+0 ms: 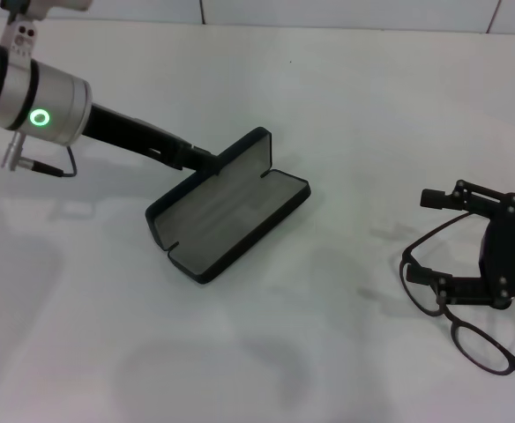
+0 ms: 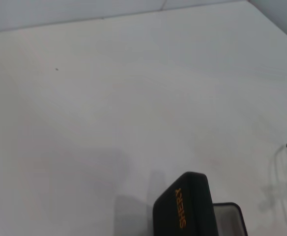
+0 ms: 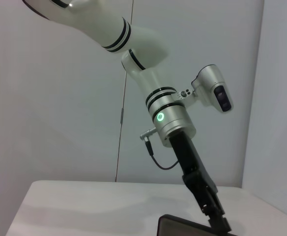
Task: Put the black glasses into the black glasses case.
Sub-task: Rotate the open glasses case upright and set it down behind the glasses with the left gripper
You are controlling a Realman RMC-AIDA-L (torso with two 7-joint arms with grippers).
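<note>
On the white worktop (image 1: 328, 106) the flat matte-black hinged glasses case (image 1: 227, 207) lies open at centre-left, its grey lining bare. The left gripper (image 1: 206, 163) has its jaws slightly open at the raised lid's edge. Well to the right, the right gripper (image 1: 438, 238) holds its jaws apart around the thin-rimmed black glasses (image 1: 469, 308), its body cut off by the frame edge.

Bright even light, soft faint shadows
</note>
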